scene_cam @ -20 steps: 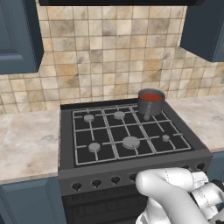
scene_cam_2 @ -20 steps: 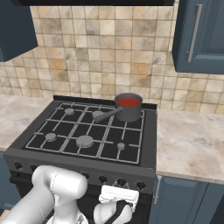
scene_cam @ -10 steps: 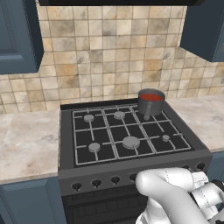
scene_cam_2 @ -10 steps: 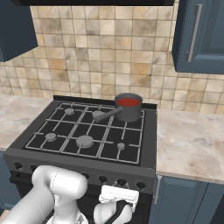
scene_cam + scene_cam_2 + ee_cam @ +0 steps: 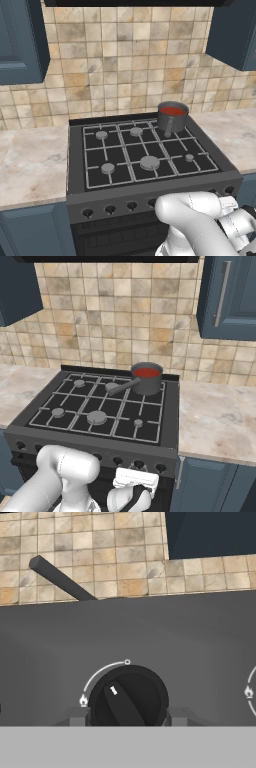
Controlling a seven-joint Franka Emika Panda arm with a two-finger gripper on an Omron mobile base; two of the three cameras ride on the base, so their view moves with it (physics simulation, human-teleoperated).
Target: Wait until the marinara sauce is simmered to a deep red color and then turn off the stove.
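Note:
The marinara sauce [image 5: 173, 110] [image 5: 147, 372] is a red round surface in a small grey saucepan [image 5: 172, 121] on the back right burner of the stove [image 5: 145, 150] [image 5: 100, 406]. In the hand view my gripper [image 5: 127, 717] faces a black knob [image 5: 128, 697] on the stove's front panel. Its fingertips [image 5: 77, 717] stand open on either side of the knob; whether they touch it I cannot tell. The knob's white mark points up and left, between the flame sign and the small circle. The saucepan's dark handle [image 5: 62, 579] juts over the stove's edge above. My hand [image 5: 132, 488] hangs low before the knob row.
Beige marble counters [image 5: 30, 160] [image 5: 215, 416] flank the stove, with a tiled wall behind. Blue cabinets hang above on both sides [image 5: 20, 40] [image 5: 227, 296]. A second knob's flame sign [image 5: 248, 692] shows at the right edge of the hand view.

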